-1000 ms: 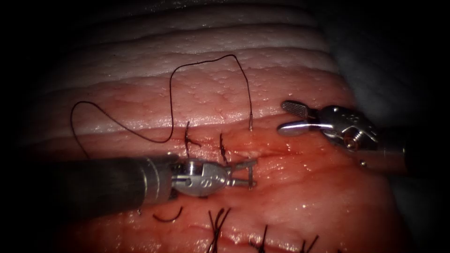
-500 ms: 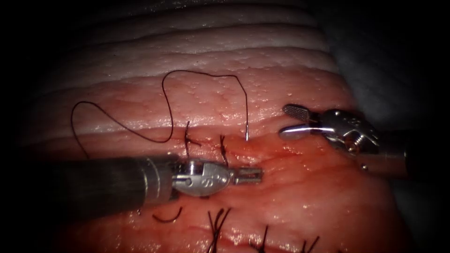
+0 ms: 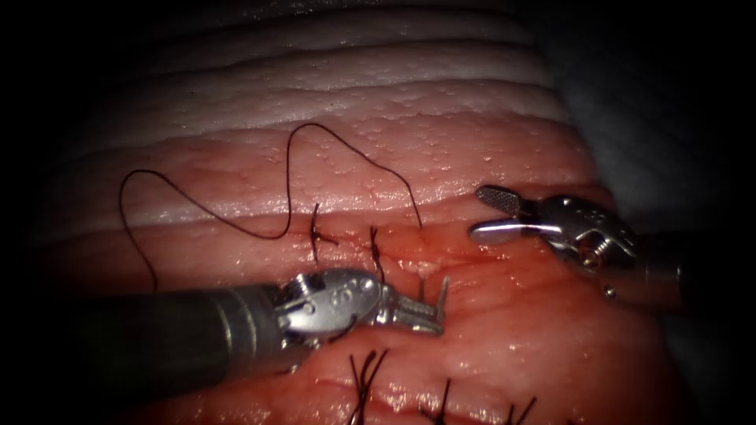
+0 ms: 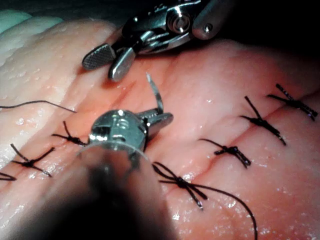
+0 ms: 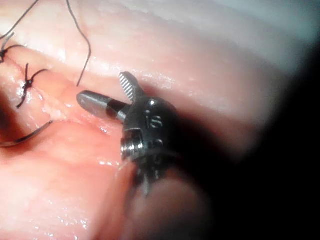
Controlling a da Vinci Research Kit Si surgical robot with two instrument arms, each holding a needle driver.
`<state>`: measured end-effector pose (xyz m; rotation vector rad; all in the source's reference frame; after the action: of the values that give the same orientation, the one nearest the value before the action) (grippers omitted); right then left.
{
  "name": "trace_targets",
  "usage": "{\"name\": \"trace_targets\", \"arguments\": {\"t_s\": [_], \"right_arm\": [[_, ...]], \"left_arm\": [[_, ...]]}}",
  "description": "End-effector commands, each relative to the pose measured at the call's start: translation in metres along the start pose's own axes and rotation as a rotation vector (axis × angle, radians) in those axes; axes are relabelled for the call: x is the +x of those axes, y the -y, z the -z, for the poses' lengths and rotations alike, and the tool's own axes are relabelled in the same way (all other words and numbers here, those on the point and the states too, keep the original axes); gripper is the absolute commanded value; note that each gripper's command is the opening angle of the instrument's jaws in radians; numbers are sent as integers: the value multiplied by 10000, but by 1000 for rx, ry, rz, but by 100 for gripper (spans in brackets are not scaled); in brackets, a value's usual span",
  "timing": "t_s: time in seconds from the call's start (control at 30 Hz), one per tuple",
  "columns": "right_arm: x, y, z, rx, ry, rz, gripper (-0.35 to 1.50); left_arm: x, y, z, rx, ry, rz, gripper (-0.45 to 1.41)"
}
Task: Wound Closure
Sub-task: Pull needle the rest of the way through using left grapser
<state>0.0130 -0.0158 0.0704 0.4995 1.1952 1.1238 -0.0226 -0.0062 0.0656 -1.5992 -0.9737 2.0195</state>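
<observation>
The left tool's open jaws have the needle between them; the right tool (image 3: 479,211) gapes empty. The thread (image 3: 346,145) enters the tissue (image 3: 472,134) just far of the cut (image 3: 409,260); the needle sticks up at the left tool's jaws. The thread looks limp and slick, so grip it near the entry.

A hard light falls on the middle of the scene, and darkness closes in around the edges. A dim grey surface (image 3: 630,102) lies beyond, at right.

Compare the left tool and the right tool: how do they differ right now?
The left tool sits just below the cut, beside the stitches; the right tool sits at the cut's right end. The left's fingers touch the tissue; the right's seem to hang clear. Both are open, but the left has the needle between its jaws; the right is empty.
</observation>
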Motion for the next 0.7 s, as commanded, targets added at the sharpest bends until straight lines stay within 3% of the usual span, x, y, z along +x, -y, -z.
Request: {"name": "trace_targets", "arguments": {"t_s": [0.03, 0.13, 0.23, 0.37, 0.4, 0.5, 0.7], "right_arm": [[-4, -1, -8, 2, 7, -2, 76], [-7, -1, -8, -2, 20, -11, 69], [-9, -1, -8, -3, 19, -15, 66], [-13, 1, -8, -3, 17, -29, 59], [-15, 1, -7, 0, 18, -39, 51], [-17, 3, -6, 0, 17, -68, 42], [-20, 10, -5, -1, 16, -98, 27]], "left_arm": [[2, 1, -4, -13, -7, 1, -45], [20, -21, 4, -54, -23, 7, -45], [34, -36, 8, -63, -32, -83, -45], [65, -48, 17, 58, -21, -335, -45], [77, -45, 23, 132, 2, -434, -45], [100, -31, 37, 232, 14, -563, -45], [135, -3, 61, 311, 23, -641, -45]]}}
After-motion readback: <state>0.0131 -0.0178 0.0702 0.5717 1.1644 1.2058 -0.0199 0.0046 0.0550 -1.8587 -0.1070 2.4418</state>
